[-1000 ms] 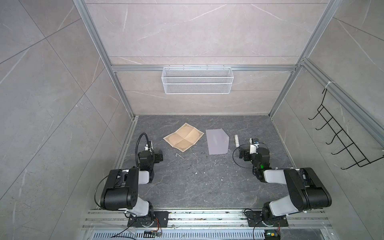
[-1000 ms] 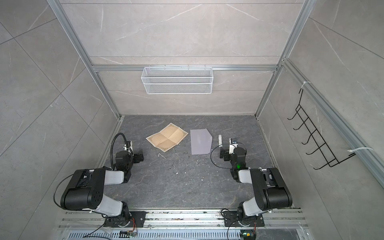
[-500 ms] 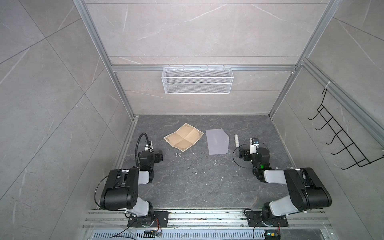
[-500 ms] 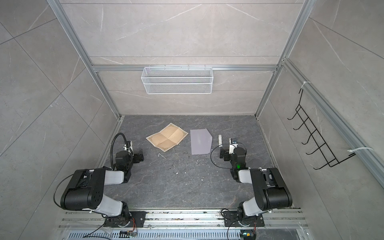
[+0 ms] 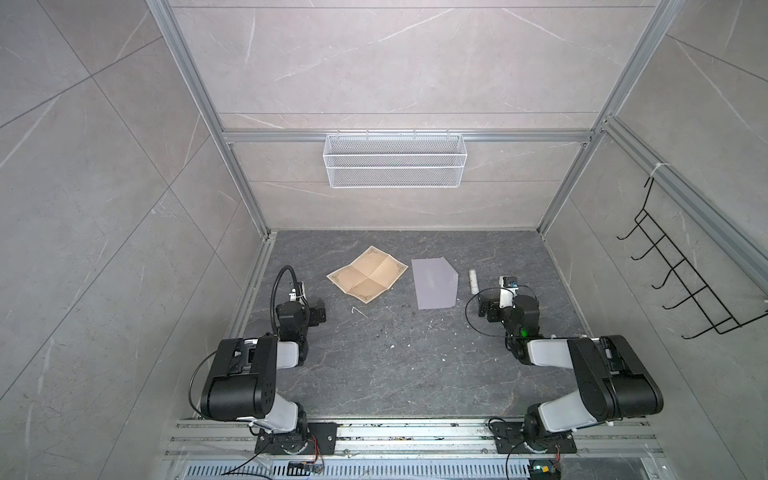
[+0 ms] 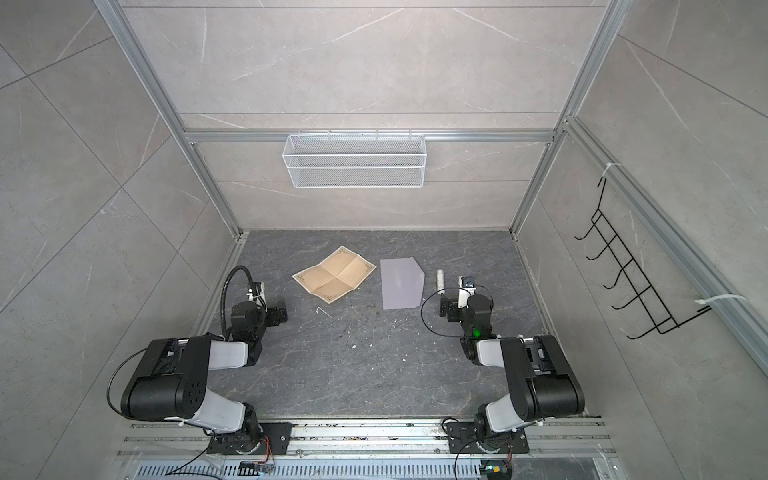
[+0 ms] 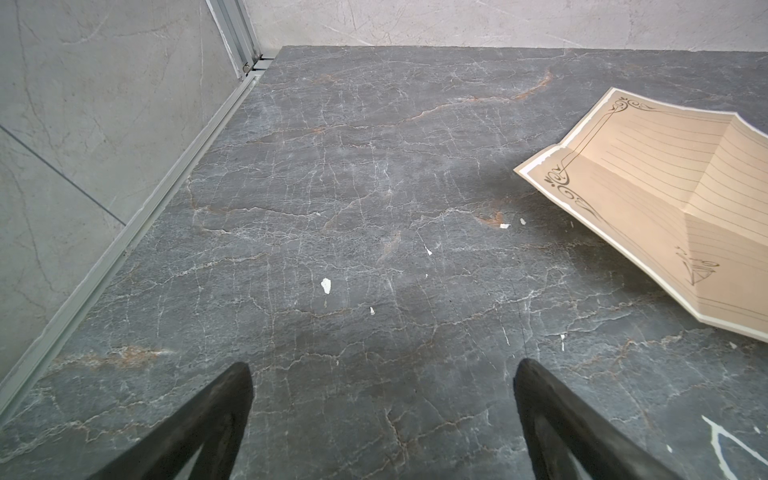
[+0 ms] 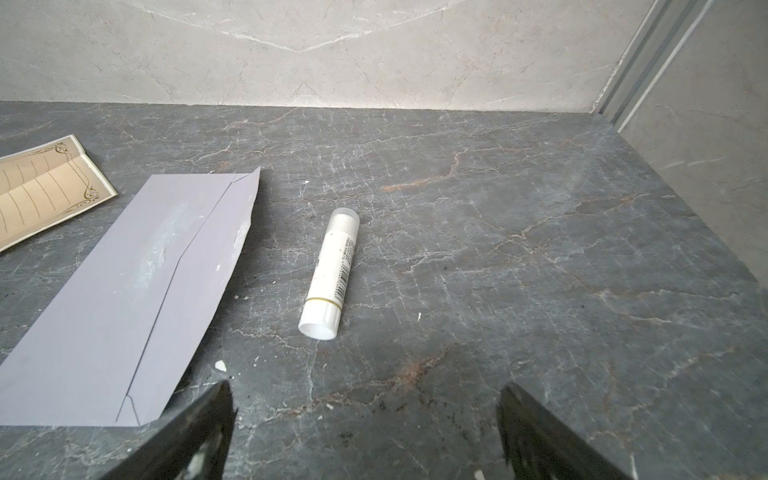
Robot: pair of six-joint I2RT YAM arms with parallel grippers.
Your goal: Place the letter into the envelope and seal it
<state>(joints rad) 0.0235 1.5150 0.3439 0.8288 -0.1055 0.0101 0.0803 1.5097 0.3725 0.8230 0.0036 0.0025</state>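
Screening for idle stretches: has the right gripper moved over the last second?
No. In a top view the right gripper holds the same spot beside the glue stick, right of the envelope, as before.

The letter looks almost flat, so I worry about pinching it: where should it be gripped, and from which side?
Probably take the letter by its edge facing the left gripper, which the fold creases seem to lift off the table; come in low from that side, one finger underneath.
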